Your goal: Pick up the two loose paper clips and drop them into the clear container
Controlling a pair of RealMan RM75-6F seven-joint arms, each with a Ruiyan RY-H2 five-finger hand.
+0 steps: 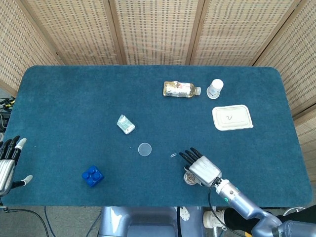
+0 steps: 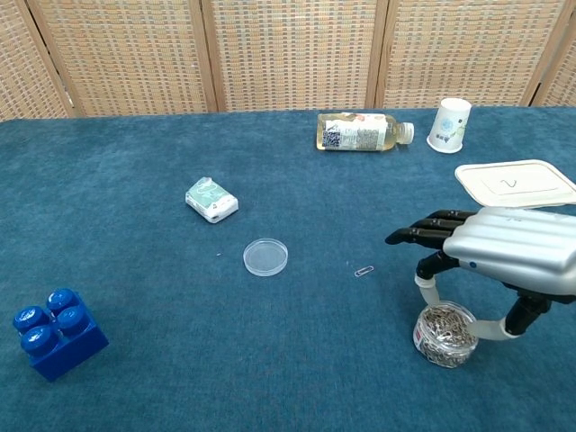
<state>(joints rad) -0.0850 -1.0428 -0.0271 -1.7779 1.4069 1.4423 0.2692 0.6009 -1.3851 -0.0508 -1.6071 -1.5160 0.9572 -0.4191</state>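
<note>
One right hand (image 2: 504,256) hovers spread, empty, above the clip-filled container (image 2: 444,334).

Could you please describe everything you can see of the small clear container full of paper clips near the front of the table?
The small round clear plastic container is a low, open-topped tub packed with silvery paper clips. It stands upright on the blue felt table near the front edge, right of centre. The right hand hovers palm-down directly above it, thumb reaching down beside its rim; contact cannot be told. One loose paper clip lies apart, to its left.
</note>
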